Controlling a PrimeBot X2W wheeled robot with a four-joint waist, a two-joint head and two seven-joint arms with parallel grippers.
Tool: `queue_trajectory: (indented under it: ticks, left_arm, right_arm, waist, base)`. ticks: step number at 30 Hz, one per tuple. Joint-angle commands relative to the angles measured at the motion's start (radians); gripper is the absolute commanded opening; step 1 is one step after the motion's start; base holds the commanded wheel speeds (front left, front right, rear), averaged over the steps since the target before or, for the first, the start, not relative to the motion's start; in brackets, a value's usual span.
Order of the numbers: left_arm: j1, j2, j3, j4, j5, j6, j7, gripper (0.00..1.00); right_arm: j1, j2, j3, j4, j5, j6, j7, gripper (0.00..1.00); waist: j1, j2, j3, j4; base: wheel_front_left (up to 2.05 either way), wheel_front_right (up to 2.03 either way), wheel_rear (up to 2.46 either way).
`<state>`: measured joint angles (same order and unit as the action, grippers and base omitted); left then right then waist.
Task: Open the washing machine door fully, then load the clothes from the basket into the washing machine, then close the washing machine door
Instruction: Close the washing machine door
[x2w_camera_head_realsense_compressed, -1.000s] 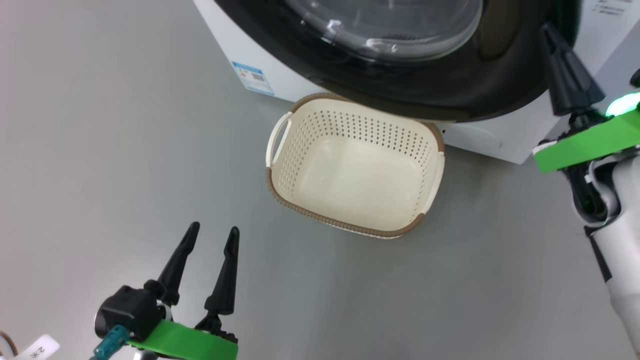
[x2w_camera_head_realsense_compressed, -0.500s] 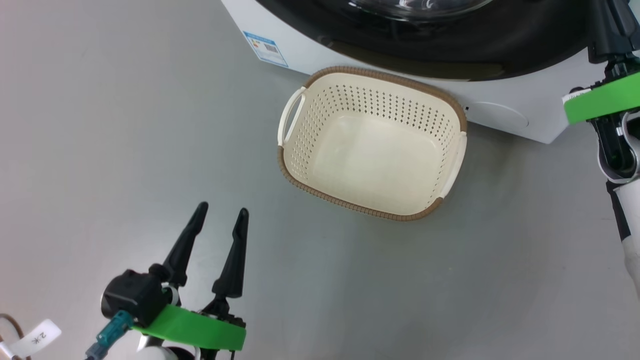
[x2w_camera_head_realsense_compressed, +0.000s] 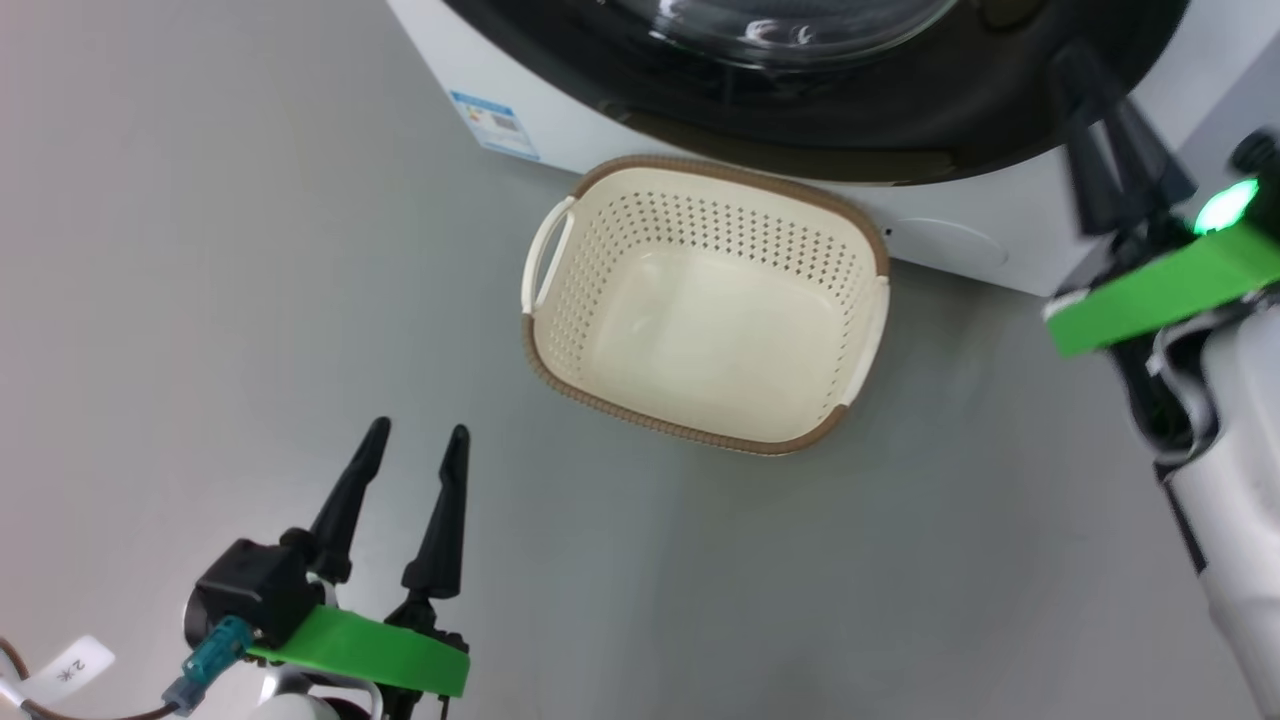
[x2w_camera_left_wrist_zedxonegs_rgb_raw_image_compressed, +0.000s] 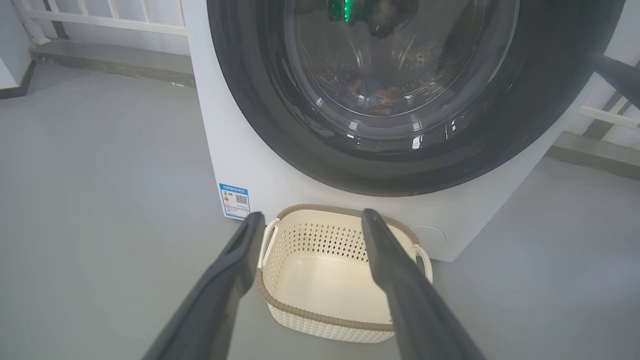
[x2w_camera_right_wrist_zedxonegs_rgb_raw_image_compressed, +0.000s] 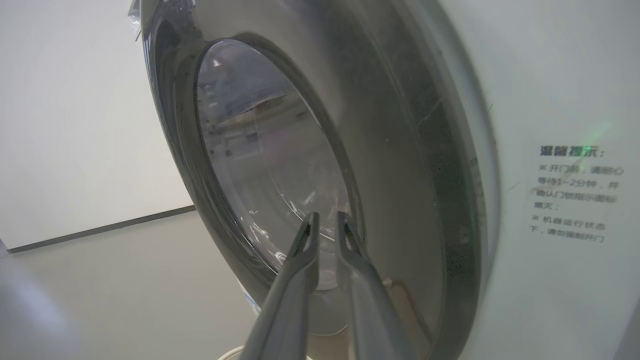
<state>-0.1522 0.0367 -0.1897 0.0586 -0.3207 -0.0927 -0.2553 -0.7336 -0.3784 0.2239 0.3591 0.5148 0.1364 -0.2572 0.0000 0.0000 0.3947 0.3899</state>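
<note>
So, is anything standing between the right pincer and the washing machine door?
Nothing visible does. The right pincer points straight at the washing machine door, its fingers slightly apart and empty. Whether they touch the glass cannot be told.

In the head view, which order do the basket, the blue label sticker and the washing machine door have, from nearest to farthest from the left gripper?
Measured from the left gripper, at the lower left:
1. The basket, on the floor ahead and to its right.
2. The blue label sticker, on the washer's white front, beyond the basket's left end.
3. The washing machine door, along the top edge, farthest.
</note>
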Motion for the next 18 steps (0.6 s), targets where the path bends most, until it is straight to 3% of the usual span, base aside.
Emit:
queue_trajectory:
  ticks: [1,18]
  left_arm:
    - [-0.025,0.014,0.044,-0.007,0.009,-0.004,-0.006,1.0]
    - [-0.013,0.014,0.138,0.102,0.073,-0.037,-0.006,1.0]
  right_arm:
    - [0.04,0.003,0.033,-0.033,0.013,-0.006,-0.005,1.0]
    - [0.336,0.032,-0.027,-0.116,0.018,-0.006,-0.005,1.0]
  waist:
    - [0.0,0.0,-0.029,-0.03]
    - [0.0,0.0,-0.159,-0.197]
  base:
    - [0.0,0.0,0.0]
    - [0.0,0.0,0.0]
